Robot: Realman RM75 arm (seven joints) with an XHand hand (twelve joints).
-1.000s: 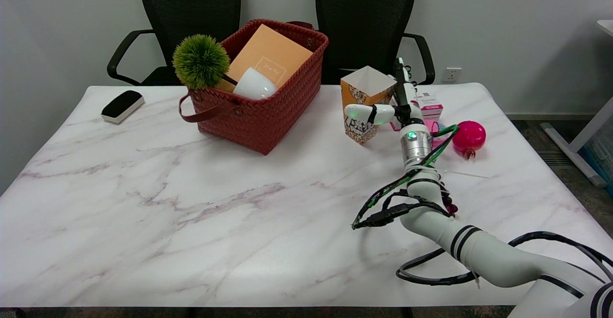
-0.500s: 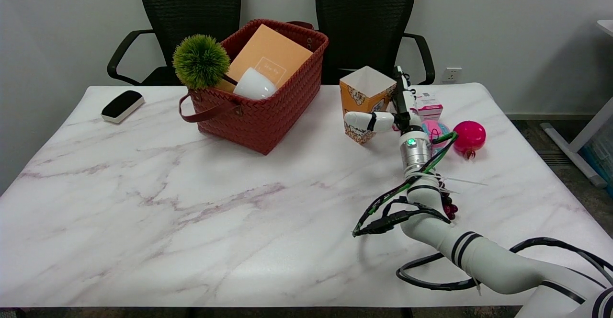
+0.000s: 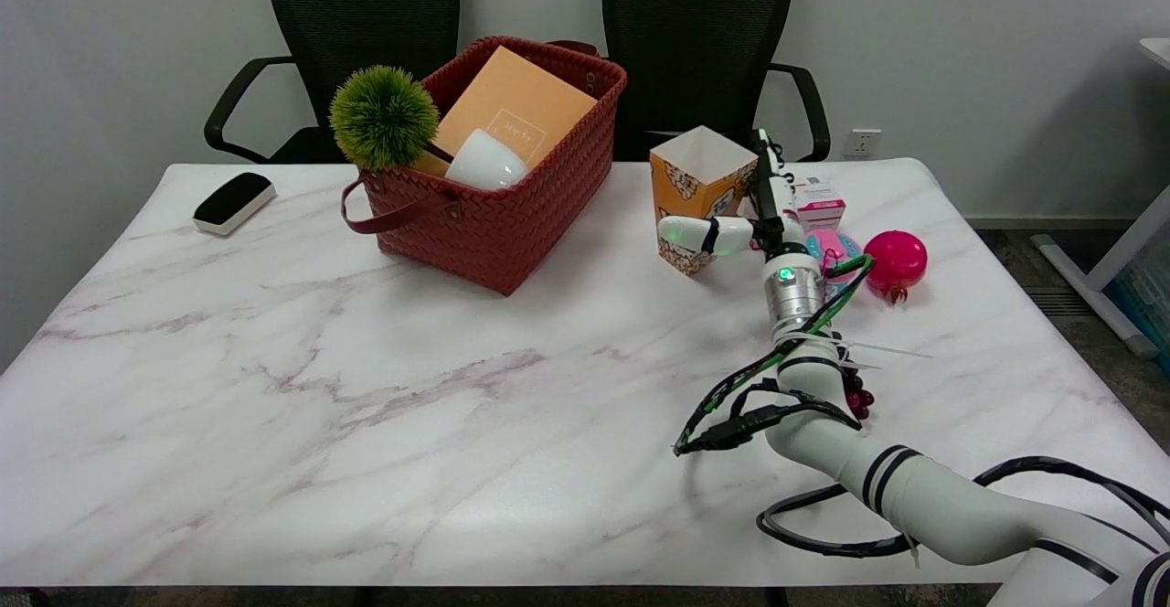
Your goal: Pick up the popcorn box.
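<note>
The popcorn box [image 3: 695,182], orange and white with an open top, stands on the marble table [image 3: 366,388] at the back right. My right hand [image 3: 754,214] is around it from the right. The thumb [image 3: 699,234] lies across the lower front face, and the other fingers [image 3: 766,168] stand upright against the box's right side. The hand grips the box between them. The box's base looks to be on the table. Its right face is hidden behind the hand.
A red woven basket [image 3: 512,214] holding a green ball plant, a white cup and an orange book sits left of the box. A pink carton [image 3: 820,200], a pink round item [image 3: 836,246] and a magenta pomegranate [image 3: 896,261] lie just right of the hand. A black-and-white eraser [image 3: 234,202] lies far left.
The thumb has dropped lower across the box's front face and the wrist has edged slightly toward the box. The box has stayed in place.
</note>
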